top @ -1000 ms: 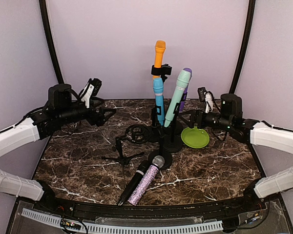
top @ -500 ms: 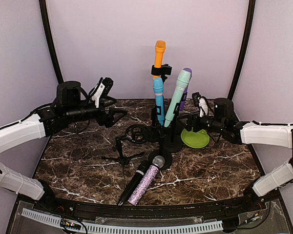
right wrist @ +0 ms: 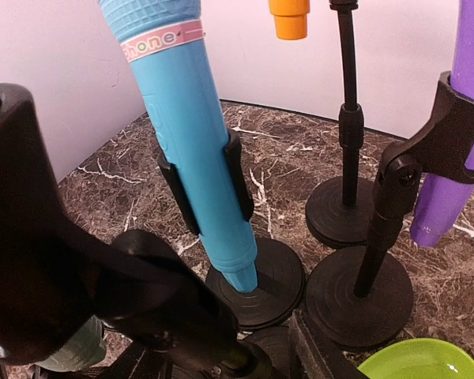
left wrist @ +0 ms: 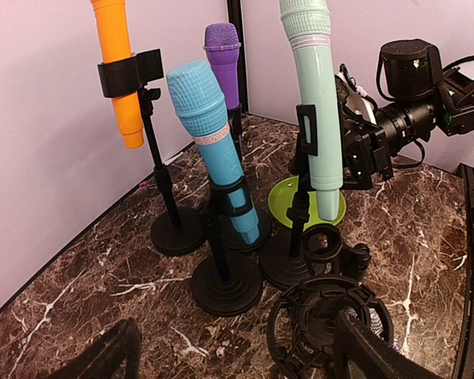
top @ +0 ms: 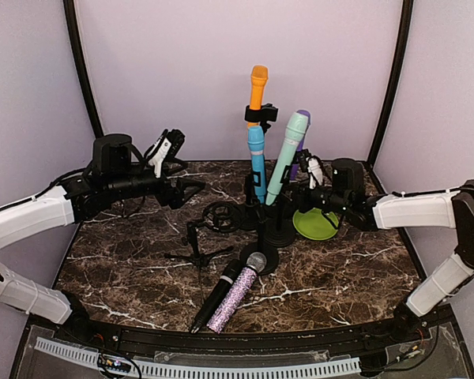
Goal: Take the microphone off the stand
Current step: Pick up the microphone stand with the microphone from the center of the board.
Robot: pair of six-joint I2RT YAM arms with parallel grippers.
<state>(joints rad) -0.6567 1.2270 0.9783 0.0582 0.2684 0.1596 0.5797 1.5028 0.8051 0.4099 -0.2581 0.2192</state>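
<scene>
My right claw [top: 299, 195] is up against the lower end of the mint-green microphone [top: 287, 154], its fingers partly drawn in on either side of the stand's post. I cannot tell whether the pads actually press on it, as my own wrist view is partly blocked by the stand's black clip and neck. The microphone sits tilted in the clip of its stand [top: 278, 233], at the middle of the cluster. My left claw [top: 196, 186] hangs spread wide and holds nothing, off to the left of the stands and above the table.

Behind the mint one stand a blue microphone [left wrist: 213, 142], an orange microphone [top: 257, 87] (the tallest) and a purple microphone [left wrist: 223, 63], each clipped upright. A lime-green dish [top: 316, 225] lies just right of the stand bases.

The table [top: 340, 276] is dark brown marble with white veins. Near its front edge a black microphone [top: 215, 296] and a glittery microphone [top: 238, 294] lie side by side, touching. Plain lilac walls [top: 182, 63] close in the back and both sides.
</scene>
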